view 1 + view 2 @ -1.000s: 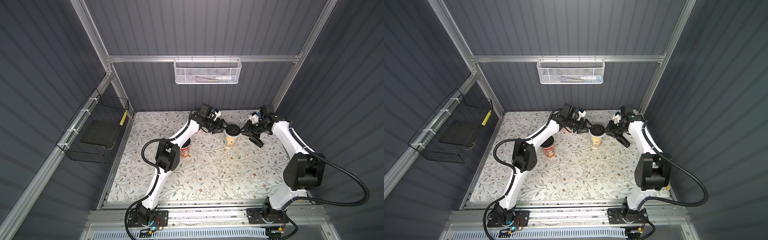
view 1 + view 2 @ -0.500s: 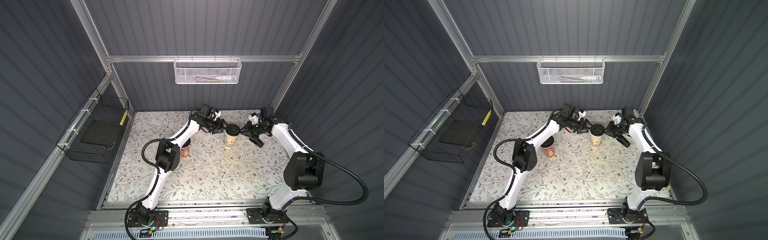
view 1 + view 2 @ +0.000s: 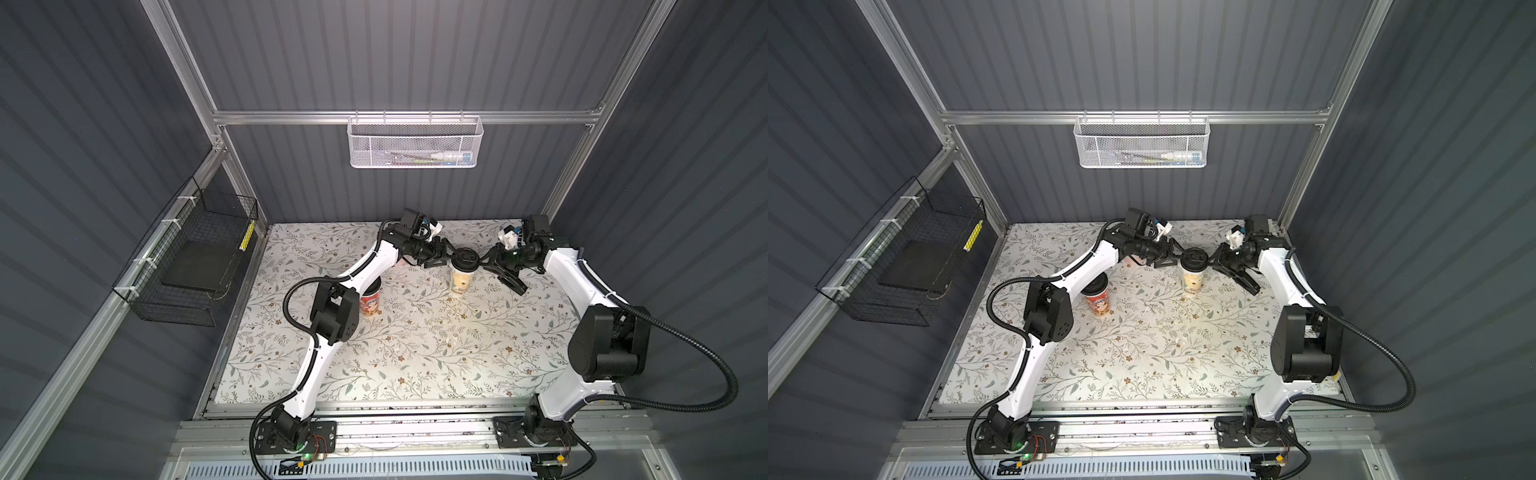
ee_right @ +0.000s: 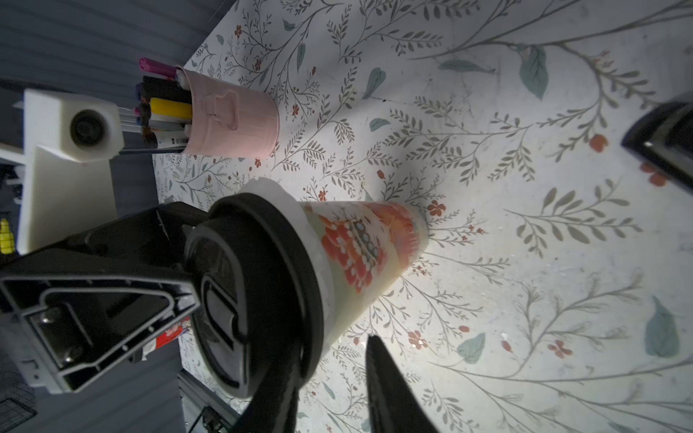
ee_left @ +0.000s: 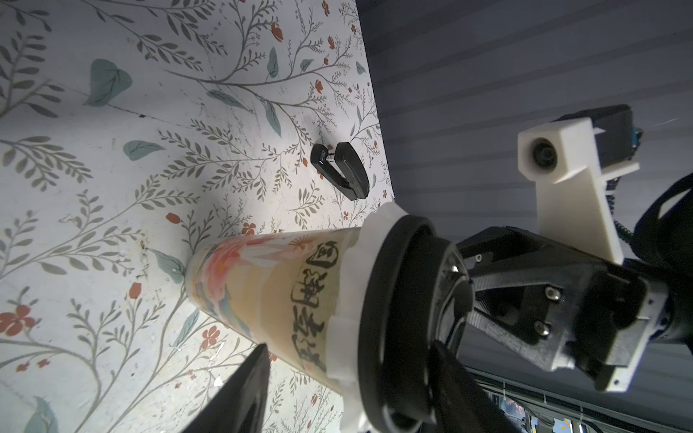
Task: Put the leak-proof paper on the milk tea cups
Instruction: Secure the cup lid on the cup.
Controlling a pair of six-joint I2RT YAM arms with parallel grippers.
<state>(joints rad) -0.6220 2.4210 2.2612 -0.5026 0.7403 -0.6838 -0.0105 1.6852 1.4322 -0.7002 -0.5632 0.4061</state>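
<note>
The cream milk tea cup (image 3: 460, 282) (image 3: 1192, 280) stands at the back middle with a black lid (image 3: 465, 258) (image 5: 397, 300) on it. Crinkled white leak-proof paper (image 5: 378, 225) (image 4: 326, 296) sticks out under the lid's rim. My left gripper (image 3: 446, 255) (image 5: 350, 346) is open: one finger lies on the lid's top, the other beside the cup wall. My right gripper (image 3: 492, 266) (image 4: 333, 343) is open; one finger crosses the lid's edge and the other hangs free of the cup. The red milk tea cup (image 3: 371, 303) (image 3: 1099, 305) stands lidded under my left arm, and any paper on it is hidden.
A pink pen holder (image 4: 232, 123) full of markers stands behind the cream cup near the back wall. A black stapler (image 5: 341, 172) lies by the back edge. A white mesh basket (image 3: 415, 141) hangs on the back wall, a black wire basket (image 3: 195, 257) on the left wall.
The right gripper's jaws have spread a little at the lid. The left gripper and both cups have not visibly moved.
</note>
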